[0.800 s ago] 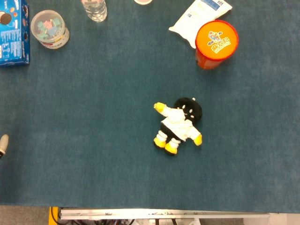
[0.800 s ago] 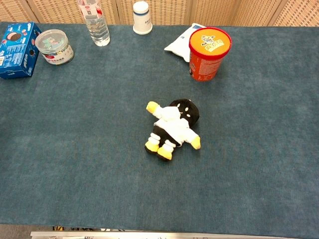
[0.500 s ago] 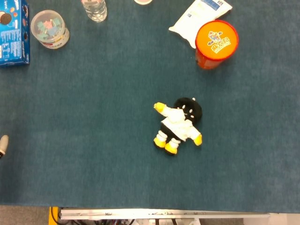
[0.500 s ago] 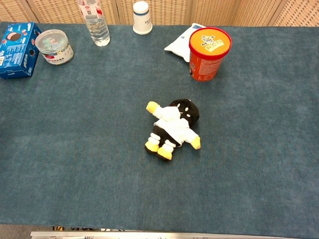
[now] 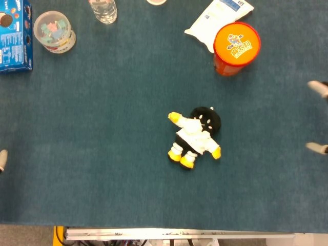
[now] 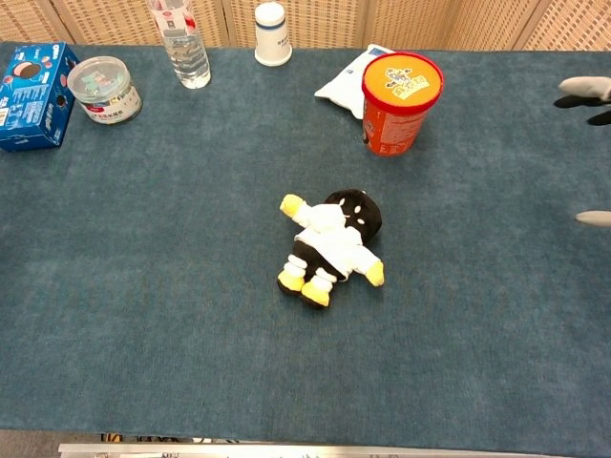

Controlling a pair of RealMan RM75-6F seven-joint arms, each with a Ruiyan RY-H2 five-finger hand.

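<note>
teal felt table (image 5: 102, 169); right hand's fingers (image 6: 584, 88) spread apart, empty, plush doll (image 5: 195, 137) lying well inward of them. left hand (image 5: 2, 159) barely visible, state unclear.

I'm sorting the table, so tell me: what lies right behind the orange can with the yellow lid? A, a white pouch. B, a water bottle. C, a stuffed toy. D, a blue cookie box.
A: the white pouch lies just behind the orange can, partly hidden by it in the chest view.

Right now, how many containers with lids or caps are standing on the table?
4: the orange canister at back right, white bottle back centre, water bottle left of it, round clear tub back left. None seems hidden.
</note>
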